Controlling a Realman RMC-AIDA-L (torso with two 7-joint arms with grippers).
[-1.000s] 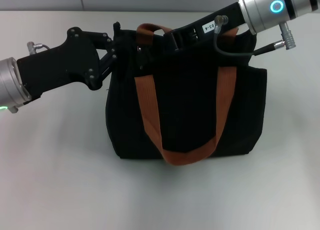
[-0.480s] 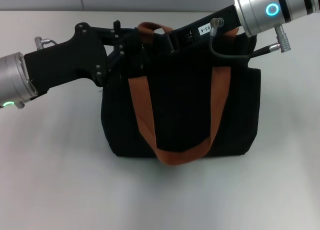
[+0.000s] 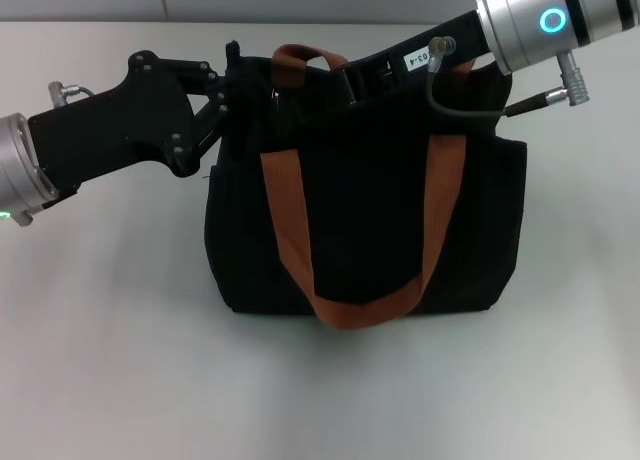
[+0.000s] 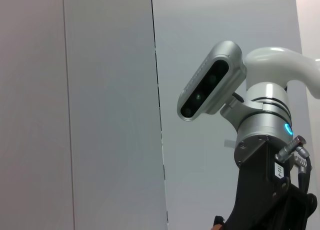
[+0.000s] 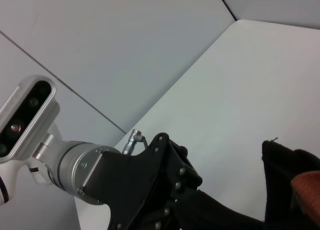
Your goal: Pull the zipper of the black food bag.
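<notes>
While both my hands sit at the top edge of the black food bag (image 3: 365,220) on the tabletop (image 3: 100,360), I cannot tell their grip, nor see the zipper; progress is unclear.

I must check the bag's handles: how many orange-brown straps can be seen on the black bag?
2. One strap loops down the front of the black food bag; the other arches above the top edge, partly hidden.
</notes>
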